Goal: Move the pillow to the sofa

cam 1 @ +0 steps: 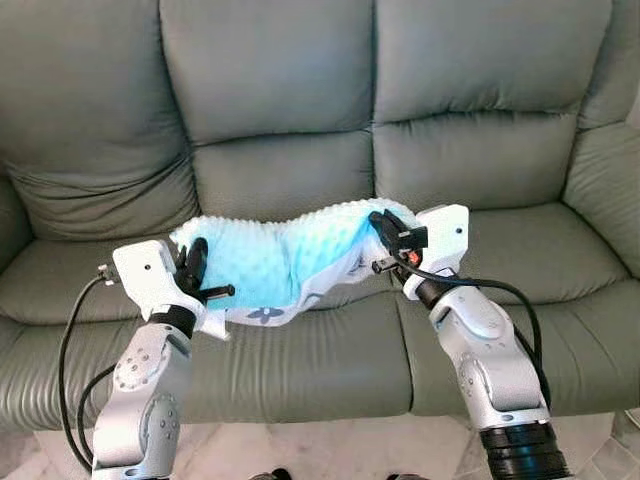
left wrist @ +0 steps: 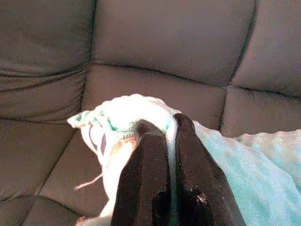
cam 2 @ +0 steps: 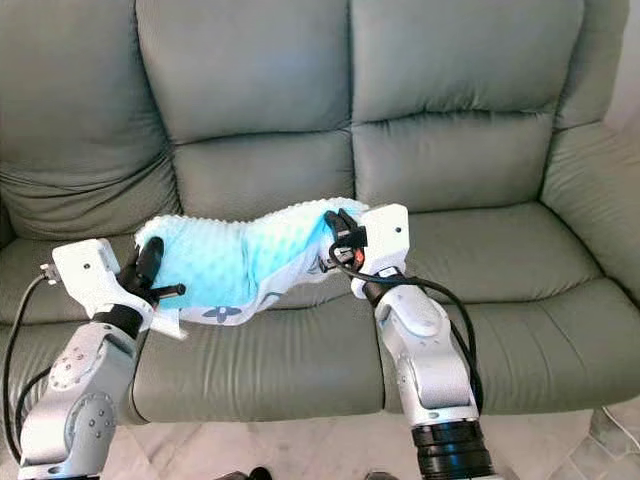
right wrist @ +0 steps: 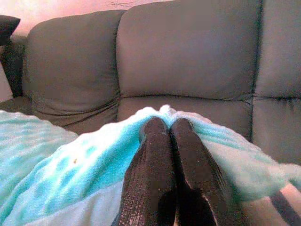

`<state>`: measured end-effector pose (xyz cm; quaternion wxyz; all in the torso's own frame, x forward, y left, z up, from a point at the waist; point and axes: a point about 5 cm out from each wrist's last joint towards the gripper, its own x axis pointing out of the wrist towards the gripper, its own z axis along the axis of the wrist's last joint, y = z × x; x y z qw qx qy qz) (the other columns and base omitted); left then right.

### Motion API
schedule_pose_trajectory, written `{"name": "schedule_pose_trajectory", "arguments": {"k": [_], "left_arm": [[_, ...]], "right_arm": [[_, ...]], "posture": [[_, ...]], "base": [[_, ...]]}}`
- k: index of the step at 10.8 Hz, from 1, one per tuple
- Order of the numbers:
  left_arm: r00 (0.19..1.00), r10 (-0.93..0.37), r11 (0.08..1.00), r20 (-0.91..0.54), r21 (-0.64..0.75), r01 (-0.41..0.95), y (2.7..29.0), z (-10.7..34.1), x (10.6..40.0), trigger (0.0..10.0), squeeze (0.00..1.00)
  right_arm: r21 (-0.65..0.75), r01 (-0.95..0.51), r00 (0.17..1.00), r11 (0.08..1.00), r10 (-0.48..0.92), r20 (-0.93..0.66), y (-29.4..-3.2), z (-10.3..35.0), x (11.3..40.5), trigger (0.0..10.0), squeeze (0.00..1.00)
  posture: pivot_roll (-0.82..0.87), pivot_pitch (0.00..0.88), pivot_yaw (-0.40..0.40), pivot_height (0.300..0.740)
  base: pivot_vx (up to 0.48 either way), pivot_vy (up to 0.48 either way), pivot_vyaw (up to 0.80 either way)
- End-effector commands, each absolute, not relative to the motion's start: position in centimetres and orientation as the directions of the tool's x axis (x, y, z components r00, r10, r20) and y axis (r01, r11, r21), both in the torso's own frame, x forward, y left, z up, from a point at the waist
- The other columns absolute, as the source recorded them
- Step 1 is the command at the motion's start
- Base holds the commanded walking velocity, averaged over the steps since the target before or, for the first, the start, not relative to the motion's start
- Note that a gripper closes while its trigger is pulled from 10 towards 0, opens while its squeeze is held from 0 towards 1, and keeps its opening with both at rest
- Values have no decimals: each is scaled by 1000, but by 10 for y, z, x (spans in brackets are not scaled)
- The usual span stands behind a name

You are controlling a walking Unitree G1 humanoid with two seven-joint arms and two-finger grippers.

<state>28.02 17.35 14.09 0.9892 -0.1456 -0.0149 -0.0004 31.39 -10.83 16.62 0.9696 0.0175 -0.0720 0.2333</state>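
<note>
Two claws, left claw (cam 1: 193,262) and right claw (cam 1: 384,228), each pinch closed on the light-blue pillow (cam 1: 275,262), suspended above the grey sofa (cam 1: 300,130) seat.

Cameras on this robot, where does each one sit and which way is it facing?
Left and right eye views: on the head, looking forward and down at the grey sofa; both silver arms hold the blue pillow above its seat.
Left wrist view: along the left hand, pinching one pillow end.
Right wrist view: along the right hand, pinching the other end.
Shared: all four show pillow and sofa.
</note>
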Motion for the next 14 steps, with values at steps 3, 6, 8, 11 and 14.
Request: {"name": "schedule_pose_trajectory", "arguments": {"k": [3,6,8,11,14], "left_arm": [[999,30,960,21,-281,-23,181,138,279,10000,0],[999,23,963,28,-267,-15,176,139,281,10000,0],[999,28,966,42,-258,-16,172,139,280,10000,0],[997,50,961,66,-274,-30,171,140,282,10000,0],[995,48,958,84,-284,-23,172,141,281,10000,0]], "right_arm": [[0,-491,858,871,483,173,-100,174,312,10000,0],[-1,-485,861,875,478,172,-102,175,313,10000,0],[-2,-484,862,875,477,173,-102,175,313,10000,0],[-7,-482,862,876,476,174,-104,175,313,10000,0],[-9,-483,861,876,477,175,-104,176,312,10000,0]], "posture": [[-253,155,122,740],[-256,154,124,740],[-256,153,124,740],[-262,151,123,740],[-262,151,124,740]], "base": [[0,480,0],[0,320,0],[0,0,0],[0,0,0],[285,0,0]]}}
